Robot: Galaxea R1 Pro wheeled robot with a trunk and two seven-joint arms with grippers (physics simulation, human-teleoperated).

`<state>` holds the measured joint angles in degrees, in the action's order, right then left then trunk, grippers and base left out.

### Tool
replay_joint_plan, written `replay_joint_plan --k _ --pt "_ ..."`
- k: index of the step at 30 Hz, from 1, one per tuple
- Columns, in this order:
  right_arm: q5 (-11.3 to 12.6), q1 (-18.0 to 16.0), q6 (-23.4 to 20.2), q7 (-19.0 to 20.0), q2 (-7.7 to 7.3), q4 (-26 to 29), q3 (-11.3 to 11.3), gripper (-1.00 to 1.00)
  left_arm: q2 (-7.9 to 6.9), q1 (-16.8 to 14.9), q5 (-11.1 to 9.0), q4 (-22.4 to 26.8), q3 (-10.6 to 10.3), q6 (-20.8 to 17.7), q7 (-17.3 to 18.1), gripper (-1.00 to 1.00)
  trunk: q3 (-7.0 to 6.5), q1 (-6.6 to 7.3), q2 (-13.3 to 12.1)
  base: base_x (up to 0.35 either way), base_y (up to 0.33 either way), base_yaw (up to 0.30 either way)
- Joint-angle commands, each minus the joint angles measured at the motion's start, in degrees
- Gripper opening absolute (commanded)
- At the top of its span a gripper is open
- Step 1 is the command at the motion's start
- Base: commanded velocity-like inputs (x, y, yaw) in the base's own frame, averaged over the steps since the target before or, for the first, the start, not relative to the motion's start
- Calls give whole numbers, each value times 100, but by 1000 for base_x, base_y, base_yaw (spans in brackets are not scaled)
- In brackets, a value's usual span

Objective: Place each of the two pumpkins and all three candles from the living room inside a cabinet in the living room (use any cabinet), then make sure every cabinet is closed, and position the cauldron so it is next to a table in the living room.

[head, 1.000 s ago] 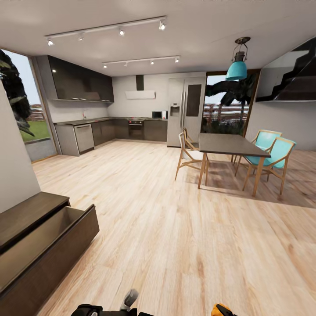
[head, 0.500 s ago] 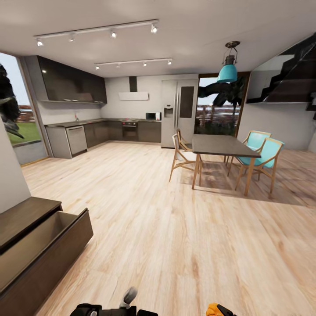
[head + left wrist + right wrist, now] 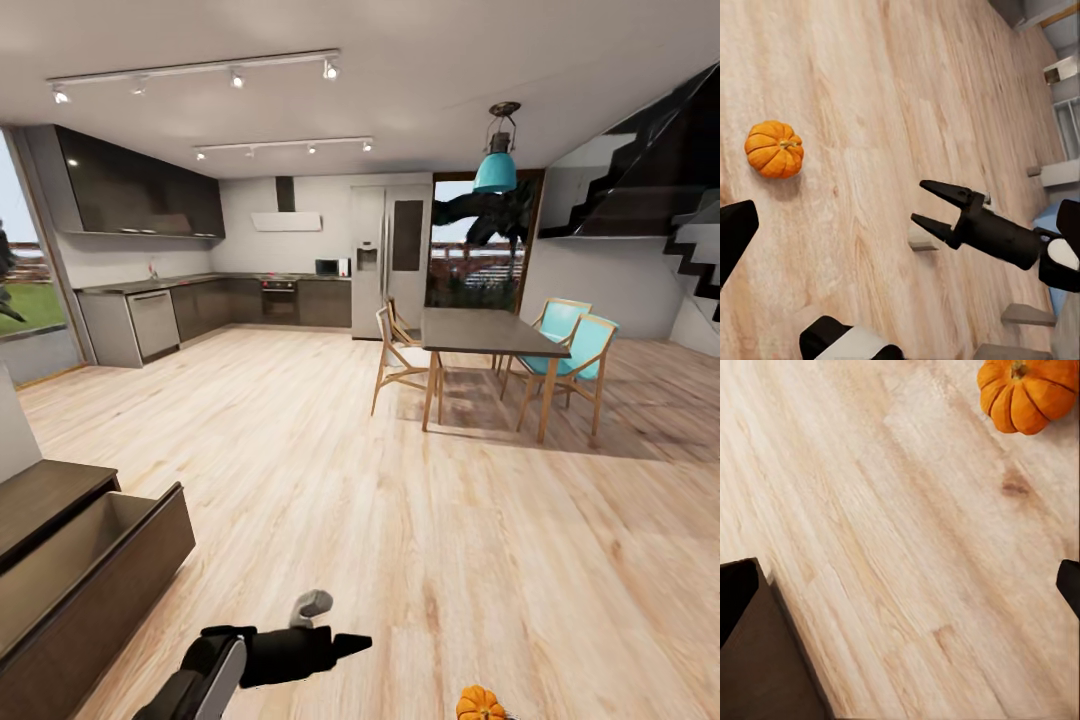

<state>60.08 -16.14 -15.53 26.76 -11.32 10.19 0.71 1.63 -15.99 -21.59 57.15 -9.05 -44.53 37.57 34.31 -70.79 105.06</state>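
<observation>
The left tool (image 3: 345, 643) hangs low over the wooden floor (image 3: 420, 520) at the bottom of the head view, its dark fingers tapering to a point away from the arm; from that angle I cannot tell whether they are together or apart. In the left wrist view a black tool (image 3: 921, 201) shows over the floorboards with its two pointed fingers apart and nothing between them; which arm it belongs to is not clear from that picture. The right tool is open, since the right wrist view catches a dark tip at each side edge, wide apart.

One pumpkin (image 3: 481, 704) lies on the floor at the bottom edge of the head view, right of the left tool and apart from it; the left wrist view (image 3: 774, 149) and right wrist view (image 3: 1027, 391) each show an orange ribbed pumpkin resting on bare boards.

At the left stands the cabinet (image 3: 60, 490), dark brown, with its drawer (image 3: 90, 560) pulled open; what shows of the pale interior holds nothing.

Farther off is a dining surface (image 3: 485, 333) with wooden chairs (image 3: 400, 360) and two turquoise chairs (image 3: 575, 350); a teal lamp (image 3: 495, 170) hangs above; beyond are a kitchen counter (image 3: 190, 300), a refrigerator (image 3: 388, 262) and a dark staircase (image 3: 650, 170).
</observation>
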Motion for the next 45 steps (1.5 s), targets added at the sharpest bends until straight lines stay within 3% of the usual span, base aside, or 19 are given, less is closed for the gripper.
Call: replay_joint_plan --k 1,4,13,18,20,24,33,41,45 --pt "43 -3 -11 -152 -18 12 8 100 33 -22 -16 13 1 -31 -24 100 6 1 3 0 0 -2" --pt "27 -3 182 -420 -39 50 23 100 75 -76 -30 27 -4 -19 -44 100 6 1 3 0 0 -1" --pt "20 -8 637 -635 -57 113 35 100 59 -71 -55 -185 4 -20 55 100 6 1 3 0 0 0" --pt "39 -66 708 -1367 -117 427 34 100 49 -67 -52 -219 3 -33 79 100 6 1 3 0 0 0" --pt "23 -260 725 -1559 -122 415 38 100 54 -65 -54 -221 1 -35 76 100 6 1 3 0 0 0" --pt "15 -464 801 -1642 -126 367 56 100 55 -63 -58 -222 0 -37 75 100 6 1 3 0 0 0" --pt "-11 -512 884 -1591 -133 333 69 100 38 -65 -48 -222 6 -47 75 100 6 1 3 0 0 0" --pt "-6 -513 852 -1324 -134 358 69 100 71 -67 -36 -172 -20 -127 81 100 150 -175 324 0 0 0" --pt "-10 -513 851 -1307 -134 346 69 100 82 -70 -299 207 -32 -520 79 100 186 -219 404 0 0 0"
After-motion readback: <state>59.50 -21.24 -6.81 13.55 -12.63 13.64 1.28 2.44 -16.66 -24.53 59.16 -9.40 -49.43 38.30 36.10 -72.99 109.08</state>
